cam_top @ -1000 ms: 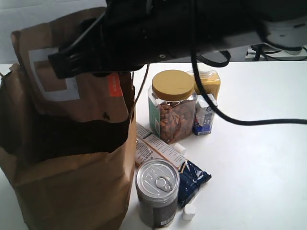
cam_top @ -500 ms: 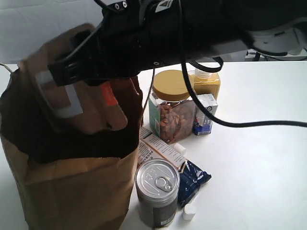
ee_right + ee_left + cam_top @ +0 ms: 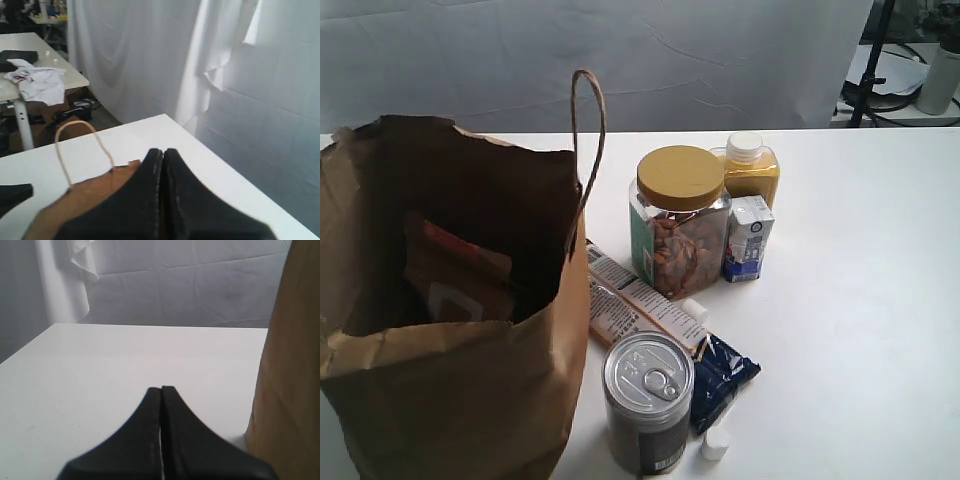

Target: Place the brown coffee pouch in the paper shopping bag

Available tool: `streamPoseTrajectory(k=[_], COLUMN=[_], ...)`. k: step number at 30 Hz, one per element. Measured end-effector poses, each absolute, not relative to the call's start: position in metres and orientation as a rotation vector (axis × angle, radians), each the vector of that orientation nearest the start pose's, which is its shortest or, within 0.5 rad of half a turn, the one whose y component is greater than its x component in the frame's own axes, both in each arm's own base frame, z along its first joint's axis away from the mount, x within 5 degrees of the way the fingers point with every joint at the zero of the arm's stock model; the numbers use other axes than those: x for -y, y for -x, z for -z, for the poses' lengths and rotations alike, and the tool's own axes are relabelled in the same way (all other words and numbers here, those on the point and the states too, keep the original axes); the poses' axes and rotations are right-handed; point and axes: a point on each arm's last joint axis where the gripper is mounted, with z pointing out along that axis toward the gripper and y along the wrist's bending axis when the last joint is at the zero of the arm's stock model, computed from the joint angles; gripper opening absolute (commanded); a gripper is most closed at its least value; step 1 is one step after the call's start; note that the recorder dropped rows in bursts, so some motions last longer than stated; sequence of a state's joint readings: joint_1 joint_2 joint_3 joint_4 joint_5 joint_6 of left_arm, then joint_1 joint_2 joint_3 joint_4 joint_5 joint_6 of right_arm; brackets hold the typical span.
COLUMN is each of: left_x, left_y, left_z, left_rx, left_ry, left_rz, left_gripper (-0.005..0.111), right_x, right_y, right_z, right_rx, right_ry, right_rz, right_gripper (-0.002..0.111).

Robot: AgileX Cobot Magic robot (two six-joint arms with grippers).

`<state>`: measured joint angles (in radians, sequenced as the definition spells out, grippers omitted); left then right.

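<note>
The brown coffee pouch is down inside the paper shopping bag. It leans in the shadow there, and I can just make out its red-orange stripe and white square outline. The bag stands open at the 9 o'clock side of the worktop, with one loop handle sticking up from its rim.

A jar of nuts with a yellow lid stands just beside the bag. A yellow bottle with a white cap stands close at the jar's 1 o'clock, and a small carton is at its 3 o'clock. A long flat box lies at its 7 o'clock, running between jar and bag. A tin can stands at the jar's 6 o'clock. A dark blue packet lies right against the can at its 2 o'clock, and a small white cap is at its 4 o'clock.

The left tool has its fingers pressed together with nothing between them, low over bare worktop, with the bag's side wall close by. The right tool is likewise closed tight and empty, with the bag's rim and handle in sight past it.
</note>
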<state>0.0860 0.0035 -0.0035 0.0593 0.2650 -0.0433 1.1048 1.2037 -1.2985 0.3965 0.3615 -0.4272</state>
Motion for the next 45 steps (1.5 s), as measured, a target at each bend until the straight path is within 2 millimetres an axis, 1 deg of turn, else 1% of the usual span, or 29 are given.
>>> streamPoseTrajectory(k=[3, 9, 11, 14, 18, 24, 28, 31, 33, 36, 39, 42, 45], left_x=[-0.006, -0.006, -0.006, -0.006, -0.006, -0.006, -0.006, -0.006, -0.006, -0.006, -0.006, -0.006, -0.006], left_y=[-0.055, -0.055, -0.055, -0.055, -0.055, -0.055, -0.055, -0.055, -0.055, -0.055, -0.055, -0.055, -0.055], left_z=[-0.190, -0.190, -0.190, -0.190, -0.190, -0.190, -0.190, -0.190, -0.190, -0.190, -0.190, -0.190, -0.190], left_rx=[-1.747, -1.747, -1.747, -1.747, -1.747, -1.747, -1.747, -1.747, -1.747, -1.747, -1.747, -1.747, -1.747], left_ry=[0.074, 0.074, 0.074, 0.074, 0.074, 0.074, 0.074, 0.074, 0.074, 0.074, 0.074, 0.074, 0.074], left_rz=[-0.087, -0.087, -0.087, -0.087, -0.087, -0.087, -0.087, -0.087, -0.087, -0.087, -0.087, -0.087, -0.087], left_gripper=[0.000, 0.000, 0.000, 0.000, 0.000, 0.000, 0.000, 0.000, 0.000, 0.000, 0.000, 0.000, 0.000], right_x=[-0.229, -0.196, -0.186, -0.170, -0.150, -0.115, -0.089, -0.076, -0.071, -0.061, -0.054, -0.048, -0.042], right_y=[-0.111, -0.118, -0.118, -0.112, -0.106, -0.096, -0.091, -0.091, -0.092, -0.096, -0.100, -0.102, -0.101], right_z=[-0.457, -0.451, -0.448, -0.442, -0.428, -0.395, -0.368, -0.350, -0.340, -0.316, -0.291, -0.273, -0.256], right_rx=[-1.488, -1.635, -1.653, -1.667, -1.690, -1.747, -1.851, -1.875, -1.878, -1.894, -1.894, -1.862, -1.802], right_ry=[1.054, 0.982, 0.947, 0.904, 0.854, 0.743, 0.646, 0.602, 0.574, 0.492, 0.382, 0.288, 0.241], right_rz=[-0.762, -0.491, -0.457, -0.452, -0.441, -0.413, -0.407, -0.387, -0.383, -0.355, -0.364, -0.378, -0.367], right_gripper=[0.000, 0.000, 0.000, 0.000, 0.000, 0.000, 0.000, 0.000, 0.000, 0.000, 0.000, 0.000, 0.000])
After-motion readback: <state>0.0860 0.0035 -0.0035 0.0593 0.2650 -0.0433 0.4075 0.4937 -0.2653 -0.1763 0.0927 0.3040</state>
